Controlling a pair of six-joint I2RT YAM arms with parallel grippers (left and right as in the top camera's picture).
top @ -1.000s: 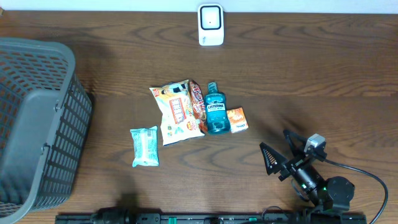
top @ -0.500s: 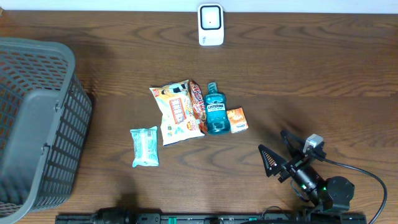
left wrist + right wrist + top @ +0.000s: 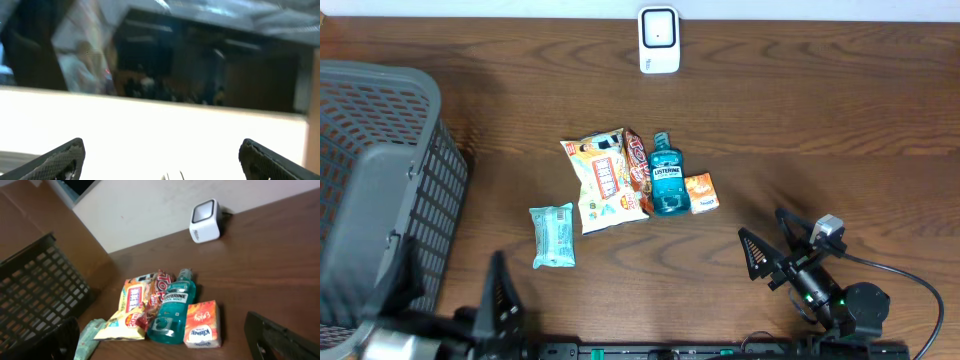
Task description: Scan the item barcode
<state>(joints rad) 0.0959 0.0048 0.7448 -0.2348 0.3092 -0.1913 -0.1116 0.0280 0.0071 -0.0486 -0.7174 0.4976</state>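
Five items lie in a loose cluster at the centre of the overhead frame, and none is lifted yet: a snack bag (image 3: 605,182), a red pack (image 3: 638,160) tucked against its right edge, a blue bottle (image 3: 668,178) lying flat, an orange tissue pack (image 3: 701,193) just right of the bottle, and a teal wipes pack (image 3: 553,236) a little apart to the lower left. The scanner (image 3: 659,40) stands at the top centre, well apart from them all, its window facing down the table (image 3: 820,120).

By my reading the task is at its very start. No item is chosen or gripped, and none is near the scanner; picking, carrying, turning the barcode to the window and setting the item aside all remain.

The right gripper (image 3: 760,222) sits at the lower right with its fingers spread wide and nothing between them, aimed toward the cluster. The left gripper (image 3: 161,145) shows blurred at the lower left of the overhead frame; its wrist view shows the fingers wide apart and bare.

The grey mesh basket (image 3: 430,200) fills the left edge. Nothing shows inside it in the part that can be seen.
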